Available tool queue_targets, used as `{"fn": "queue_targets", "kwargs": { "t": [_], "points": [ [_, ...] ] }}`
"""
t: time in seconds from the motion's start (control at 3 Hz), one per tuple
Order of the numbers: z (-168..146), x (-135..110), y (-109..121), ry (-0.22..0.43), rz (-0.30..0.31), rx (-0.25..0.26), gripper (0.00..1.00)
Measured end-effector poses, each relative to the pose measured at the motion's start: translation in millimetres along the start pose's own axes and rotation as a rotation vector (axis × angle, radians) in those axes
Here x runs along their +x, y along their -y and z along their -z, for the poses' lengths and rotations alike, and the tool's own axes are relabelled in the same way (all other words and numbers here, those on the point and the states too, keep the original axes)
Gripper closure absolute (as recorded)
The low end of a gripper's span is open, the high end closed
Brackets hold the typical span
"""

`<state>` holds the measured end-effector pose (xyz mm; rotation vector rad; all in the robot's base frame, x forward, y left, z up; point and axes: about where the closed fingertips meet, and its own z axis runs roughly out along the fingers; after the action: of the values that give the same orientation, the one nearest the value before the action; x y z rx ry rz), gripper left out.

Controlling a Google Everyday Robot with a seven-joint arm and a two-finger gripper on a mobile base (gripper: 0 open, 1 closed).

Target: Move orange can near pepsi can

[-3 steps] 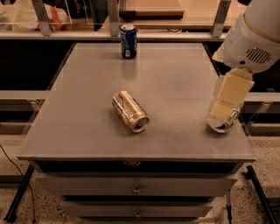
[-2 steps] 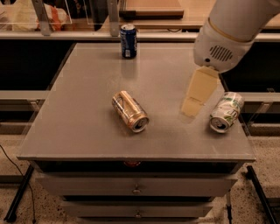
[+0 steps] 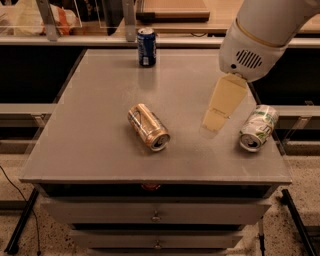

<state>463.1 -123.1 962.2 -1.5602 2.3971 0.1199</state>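
The pepsi can (image 3: 146, 47), lettering unreadable, stands at the desk's (image 3: 95, 125) 12 o'clock; the orange can (image 3: 148, 127) lies centrally, the claw (image 3: 215, 120) slanting down at its 3 o'clock, its opening impossible to tell.

— What's the room like?
— A grey surface (image 3: 100, 125) tops a cabinet of drawers (image 3: 100, 212); speckled floor (image 3: 12, 167) lies below; a pale wooden bench (image 3: 220, 12) runs behind.
— And the gripper?
— The gripper (image 3: 220, 112) hangs over the surface's right half.
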Motion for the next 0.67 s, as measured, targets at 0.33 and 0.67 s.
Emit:
{"fn": "queue_targets", "kwargs": {
  "t": [0.33,0.67],
  "points": [
    [-3,-5,4,0.029,-0.044,0.024,0.00],
    [-28,-32,18,0.043,-0.094,0.026,0.00]
  ]
}}
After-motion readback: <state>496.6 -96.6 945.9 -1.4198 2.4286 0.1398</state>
